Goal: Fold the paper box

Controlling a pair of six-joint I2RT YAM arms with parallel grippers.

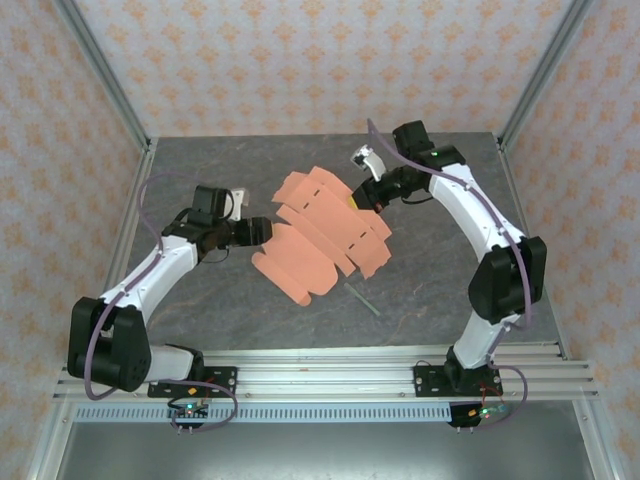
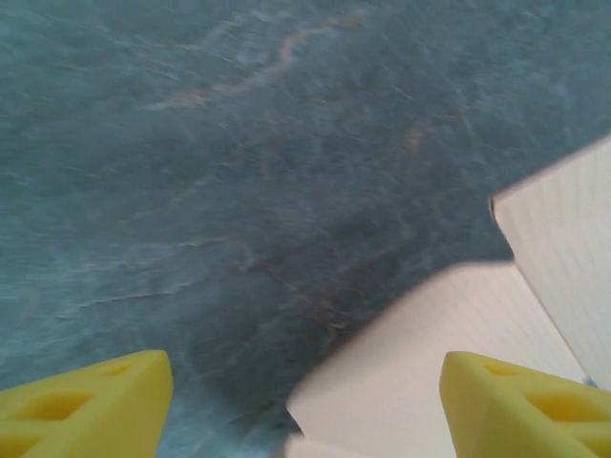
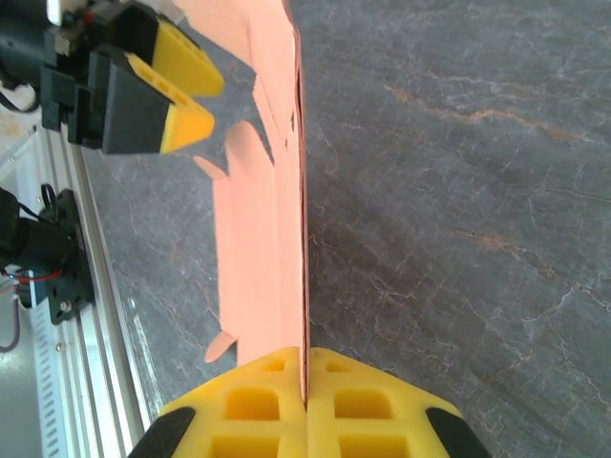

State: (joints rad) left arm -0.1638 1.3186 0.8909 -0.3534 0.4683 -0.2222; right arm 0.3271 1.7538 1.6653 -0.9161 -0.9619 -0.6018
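Salmon-orange card, the paper box [image 1: 320, 235] hangs as a partly bent die-cut sheet with dashed creases above the middle of the grey stone-look worktop [image 1: 220, 170], its far right edge pinched between the closed right jaws, while the left jaws stand wide apart just beside its left edge, holding nothing.

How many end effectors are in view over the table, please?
2. The left end effector is open at the paper box's left edge; the right end effector is shut on its far right edge.
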